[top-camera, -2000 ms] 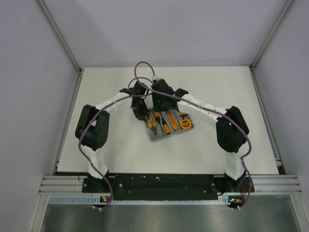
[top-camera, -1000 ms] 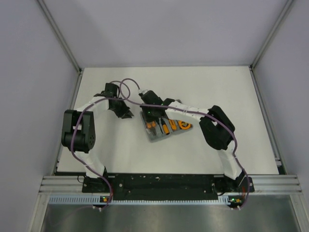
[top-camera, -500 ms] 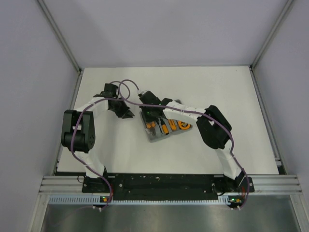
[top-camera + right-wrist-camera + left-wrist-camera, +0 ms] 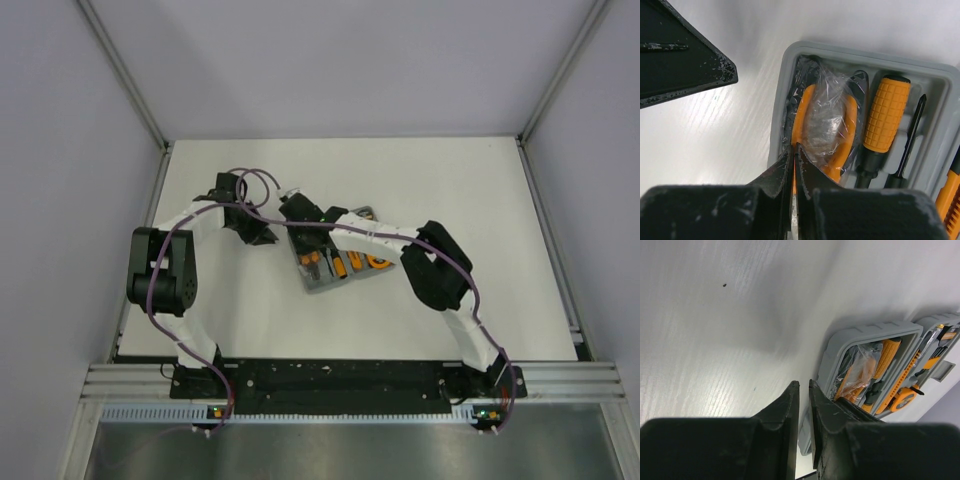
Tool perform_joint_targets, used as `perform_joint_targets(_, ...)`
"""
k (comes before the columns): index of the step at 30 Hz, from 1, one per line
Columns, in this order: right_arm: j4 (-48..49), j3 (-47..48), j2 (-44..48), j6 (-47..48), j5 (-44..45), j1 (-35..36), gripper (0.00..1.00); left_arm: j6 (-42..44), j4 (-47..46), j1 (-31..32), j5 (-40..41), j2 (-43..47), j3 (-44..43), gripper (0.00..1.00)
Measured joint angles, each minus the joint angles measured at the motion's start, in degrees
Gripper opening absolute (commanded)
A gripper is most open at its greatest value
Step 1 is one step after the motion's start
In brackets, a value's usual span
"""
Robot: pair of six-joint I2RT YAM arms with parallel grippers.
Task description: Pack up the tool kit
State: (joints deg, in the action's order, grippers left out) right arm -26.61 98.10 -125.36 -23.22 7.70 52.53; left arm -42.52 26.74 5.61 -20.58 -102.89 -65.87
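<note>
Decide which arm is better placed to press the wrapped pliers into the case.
Right, probably: the right gripper is shut directly over the wrapped pliers in the case; the left gripper is beside it, over table.

We see our left gripper (image 4: 803, 389) above the white table (image 4: 715, 340), its jaws a narrow slit apart with nothing between. Just beside it lies the open grey case (image 4: 867, 334), holding plastic-wrapped pliers (image 4: 856, 376), an orange screwdriver (image 4: 885, 357) and a tape measure (image 4: 902, 399).

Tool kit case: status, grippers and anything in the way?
Left gripper barely ajar, empty, beside case. Right gripper shut over plastic-wrapped pliers. Case open, orange screwdriver seated. Nothing obstructing.
</note>
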Motion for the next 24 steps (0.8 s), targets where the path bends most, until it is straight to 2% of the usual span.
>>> perform_joint_targets(6,-1.14,0.96,-0.68,-0.33,4.24,1.38,0.0,-0.07,0.33,-0.13,0.74,0.0,0.04,0.18)
perform_joint_targets(18,-2.75,2.23,-0.94,-2.23,4.22,1.4,0.01,-0.44,0.92,-0.39,1.99,0.0,0.57,0.19)
perform_joint_targets(20,-3.56,2.75,-0.94,-2.43,4.24,1.4,0.09,-0.42,0.96,-0.39,1.97,0.0,0.57,0.2)
perform_joint_targets(24,-8.33,4.59,-0.94,-2.12,3.04,1.05,0.17,-0.09,1.62,-0.39,1.95,0.0,0.46,0.25)
